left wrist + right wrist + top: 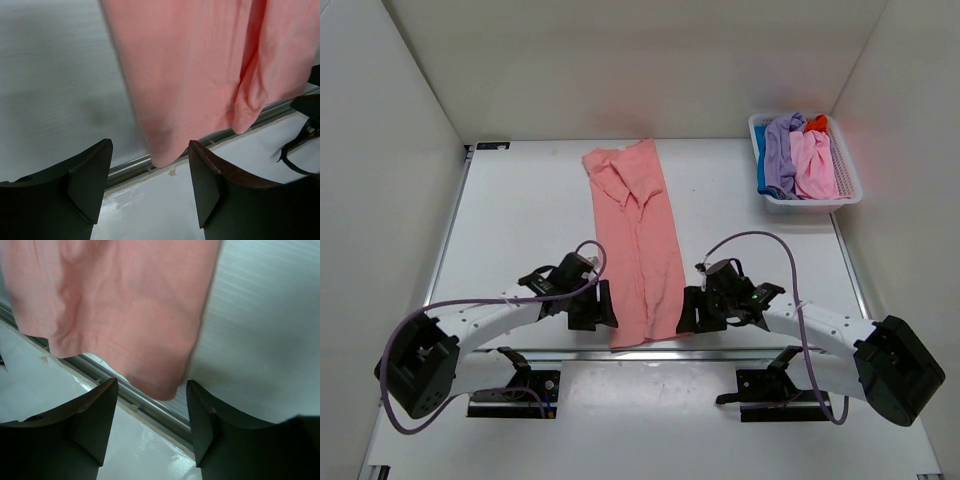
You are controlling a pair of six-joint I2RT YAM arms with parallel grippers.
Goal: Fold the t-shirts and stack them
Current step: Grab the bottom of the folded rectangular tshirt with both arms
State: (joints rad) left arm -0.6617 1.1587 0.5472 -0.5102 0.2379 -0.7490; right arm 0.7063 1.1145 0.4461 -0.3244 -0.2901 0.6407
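A salmon-pink t-shirt (pixel 638 245) lies folded into a long narrow strip down the middle of the table, its hem at the near edge. My left gripper (pixel 603 306) is open beside the strip's near left corner (pixel 162 155), which sits just ahead of its open jaws. My right gripper (pixel 687 312) is open beside the near right corner (pixel 160 387), also just ahead of its jaws. Neither holds anything. Lavender (pixel 781 148), light pink (pixel 814 165), blue (pixel 761 172) and orange-red (pixel 816 123) shirts lie heaped in the basket.
A white slotted basket (pixel 848 178) stands at the back right of the table. A metal rail (pixel 570 353) runs along the table's near edge, under the shirt's hem. White walls enclose the table at the back and sides.
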